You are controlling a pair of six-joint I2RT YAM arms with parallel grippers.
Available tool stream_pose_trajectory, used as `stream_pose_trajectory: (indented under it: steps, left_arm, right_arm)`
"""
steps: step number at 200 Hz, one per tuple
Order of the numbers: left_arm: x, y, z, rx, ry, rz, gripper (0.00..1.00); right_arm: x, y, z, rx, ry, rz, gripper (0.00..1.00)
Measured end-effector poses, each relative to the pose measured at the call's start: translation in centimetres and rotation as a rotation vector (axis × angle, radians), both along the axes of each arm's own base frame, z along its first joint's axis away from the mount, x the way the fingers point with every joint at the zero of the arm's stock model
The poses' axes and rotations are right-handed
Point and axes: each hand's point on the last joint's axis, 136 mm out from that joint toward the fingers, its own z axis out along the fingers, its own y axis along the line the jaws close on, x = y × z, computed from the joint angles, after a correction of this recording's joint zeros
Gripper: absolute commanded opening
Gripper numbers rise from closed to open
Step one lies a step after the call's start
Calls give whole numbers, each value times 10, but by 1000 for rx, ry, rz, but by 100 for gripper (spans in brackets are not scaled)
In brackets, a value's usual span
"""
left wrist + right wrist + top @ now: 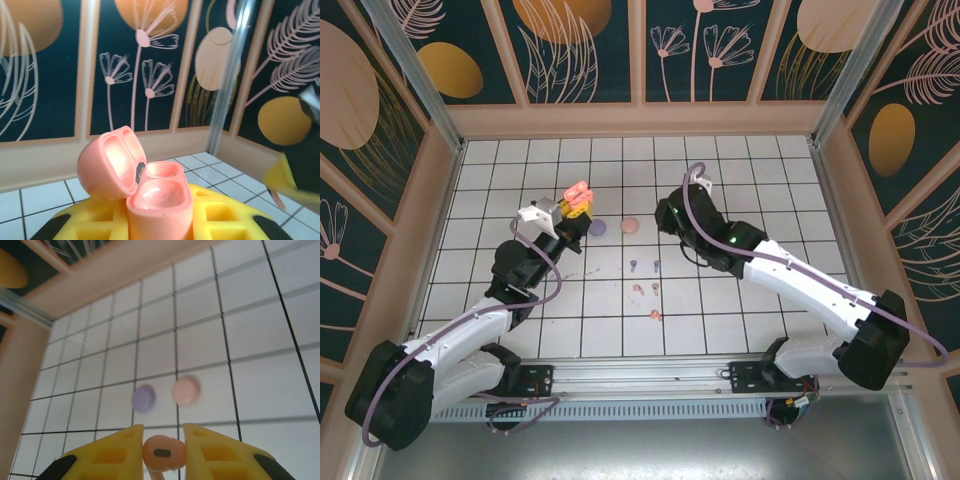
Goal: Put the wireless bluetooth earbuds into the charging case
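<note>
My left gripper [580, 208] is shut on a coral-orange charging case [159, 197] and holds it upright above the tiled floor at the back left. The lid [107, 162] is swung open and both wells look bare. My right gripper [163, 440] is shut on a coral-orange earbud [163, 452], its stem pointing down between the yellow fingers [215, 450]. More earbuds lie on the tiles in the middle: two lilac-blue [633, 265], two pale pink [638, 291] and one coral-orange [656, 316].
A lilac case [598, 228] and a pale pink case [630, 225] sit shut on the floor between the two grippers, just ahead of the right fingers. The lilac case [143, 398] and pink case [185, 390] appear blurred. Patterned walls enclose the floor.
</note>
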Motion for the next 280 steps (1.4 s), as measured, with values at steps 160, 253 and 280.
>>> stream_pose_trajectory:
  steps: [160, 253, 280]
  left_arm:
    - [15, -18, 41, 47, -213, 127, 0]
    - [12, -42, 53, 24, -239, 77, 0]
    - [13, -42, 55, 21, -243, 77, 0]
  right_arm:
    - [-27, 48, 158, 305, -686, 357, 24]
    - [-35, 86, 155, 391, -757, 455, 24]
    - [-35, 95, 147, 397, -745, 482, 24]
